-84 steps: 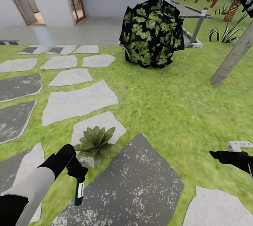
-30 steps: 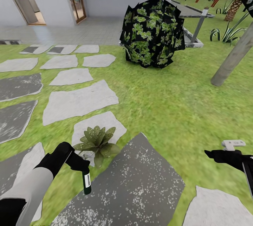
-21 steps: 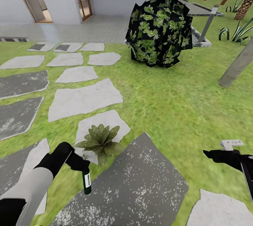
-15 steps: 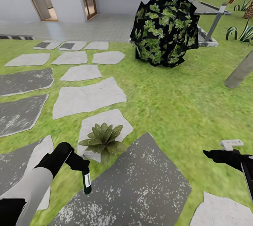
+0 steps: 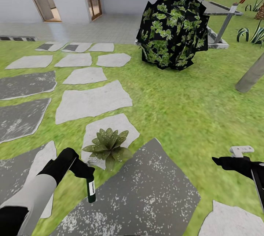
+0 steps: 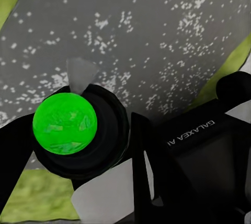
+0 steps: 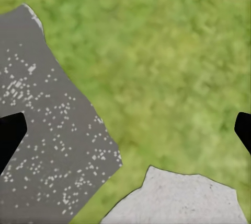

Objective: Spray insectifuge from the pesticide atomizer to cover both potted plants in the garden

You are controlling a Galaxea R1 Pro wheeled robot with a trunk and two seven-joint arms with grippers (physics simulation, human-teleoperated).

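Gripping slim dark green-black spray bottle w/ white label (image 5: 90, 189) in left gripper (image 5: 83, 171) — hanging nozzle-up beside small green rosette plant (image 5: 107, 143). Likely light, rigid, slick — holding near head. Right gripper (image 5: 224, 162) spread, carrying nothing.

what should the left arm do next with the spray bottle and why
Probably tilt the pesticide atomizer so its head faces the potted plant, then spray. In the head view the left tool holds the bottle hanging base-down over the dark stepping stone, just beside the plant's leaves. The nozzle's direction can't be made out, so aiming comes first.
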